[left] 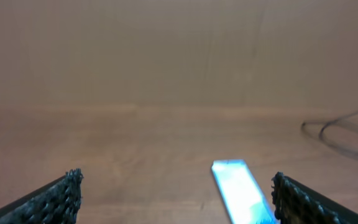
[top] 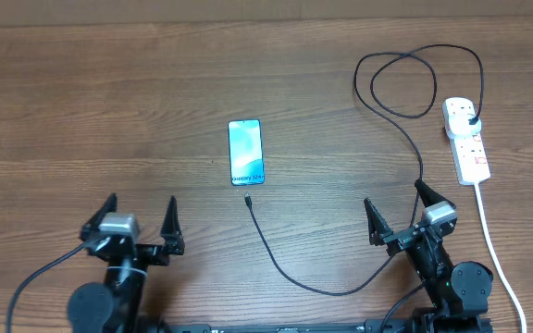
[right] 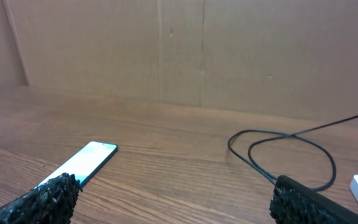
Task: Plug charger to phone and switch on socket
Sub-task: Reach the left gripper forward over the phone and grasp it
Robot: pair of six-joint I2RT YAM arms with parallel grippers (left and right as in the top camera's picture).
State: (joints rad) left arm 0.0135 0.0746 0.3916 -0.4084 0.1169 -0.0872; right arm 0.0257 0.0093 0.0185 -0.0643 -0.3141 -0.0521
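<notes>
— While both of your claws hang wide open and hold nothing, you can plan. Your left claw (top: 142, 208) is raised at the near edge of the surface (top: 109, 102), and your right claw (top: 395, 196) is the same on the other side.

— Yes, and look where the things are. The phone (top: 246, 152) lies flat in the middle with its screen lit, further out than both arms. The connector tip (top: 247, 199) of the charger cable (top: 290, 270) lies just beside the phone's near short edge, not touching it.

— So what can go wrong for you?

— The tip is small and lies flat on the wood. If you close on it crooked, I think it will turn in the claw and miss the port. Also the phone is loose. If you push the tip in without holding the phone, it will probably slide away.

— The cable also runs close past your right claw to the power strip (top: 471, 159), where the black plug (top: 471, 120) already sits. If the arm catches the slack, it may drag the tip away or pull the plug out.

— The red switches (top: 464, 141) are tiny from above, and I cannot tell if they are on. A wide claw could press the wrong one.
</notes>
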